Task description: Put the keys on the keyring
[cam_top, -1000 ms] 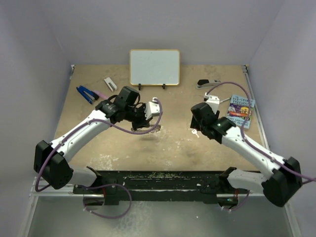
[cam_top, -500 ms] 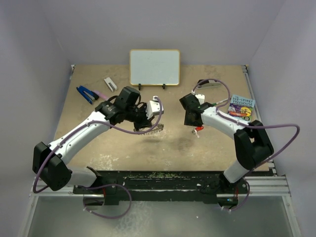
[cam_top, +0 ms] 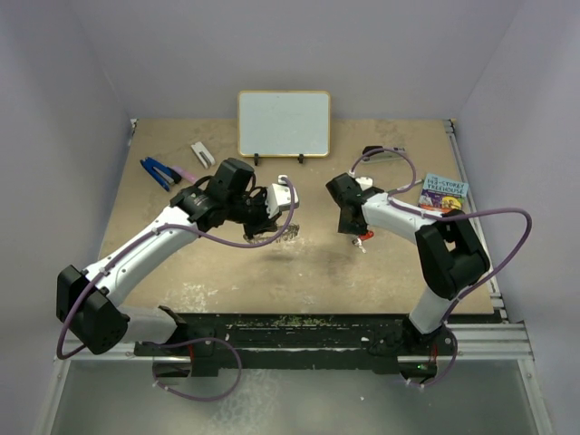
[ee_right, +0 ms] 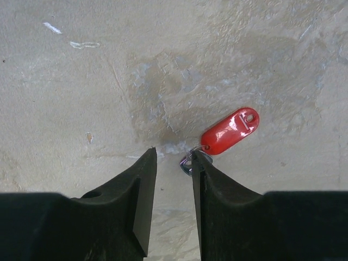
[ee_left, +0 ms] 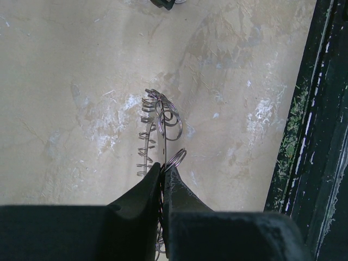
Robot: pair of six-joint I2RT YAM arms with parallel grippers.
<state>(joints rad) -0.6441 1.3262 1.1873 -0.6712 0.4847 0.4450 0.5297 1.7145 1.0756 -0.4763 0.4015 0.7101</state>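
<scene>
Keyring (ee_left: 154, 130) comes first in my left wrist view. I see it edge-on as a thin grey band, with small wire loops (ee_left: 168, 115) along its rim. The left gripper (ee_left: 162, 173) is clamped on the lower rim, and its two fingers (ee_left: 142, 190) press together on the metal with no gap between them. In the top view the keyring is held up off the table (ee_left: 65, 81), left of the middle, and a faint shadow lies on the surface under it. The key (ee_right: 228, 131) is well apart from the ring, to the right of the middle. In the right wrist view it lies on the worn, pale surface with its red plastic head pointing away from the arm. Its small silver part is just at the tip of one finger (ee_right: 217, 185) and partly hidden behind it. The right gripper (ee_right: 174, 153) is low over this place. Its jaws stand a little apart and some of the silver part shows in the gap, so I judge that the key is partly between them. I cannot tell if the finger really touches the silver part. At the far edge stands a whiteboard (cam_top: 283, 122), and a colourful book (cam_top: 443, 193) lies on the right side.
</scene>
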